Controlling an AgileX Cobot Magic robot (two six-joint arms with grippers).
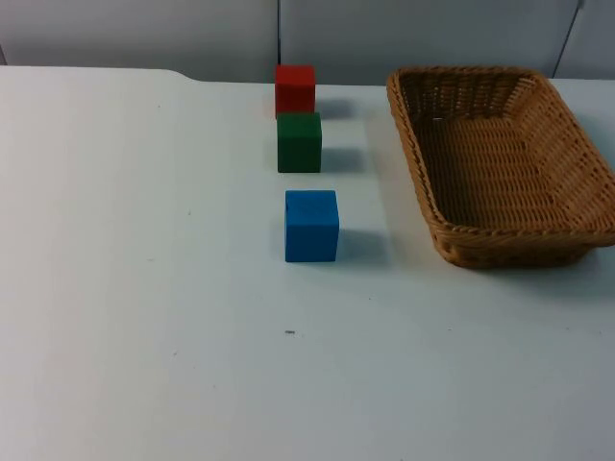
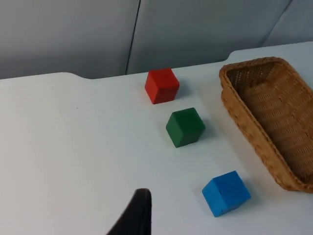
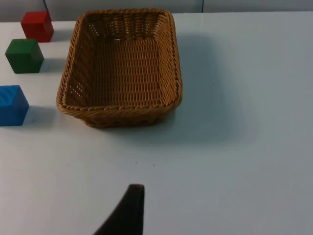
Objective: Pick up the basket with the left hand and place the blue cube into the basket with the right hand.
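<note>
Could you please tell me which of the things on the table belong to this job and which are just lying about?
Belong to the job:
- blue cube
- brown woven wicker basket, standing empty

Just lying about:
- green cube
- red cube

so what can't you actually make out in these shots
- Basket: its right side is cut off by the picture edge in the top view and the left wrist view.
- Blue cube: partly cut off by the edge in the right wrist view.
- Both grippers: open or shut cannot be told.

The blue cube (image 1: 311, 226) sits flat on the table, near the empty, upright wicker basket (image 1: 562, 240).
</note>
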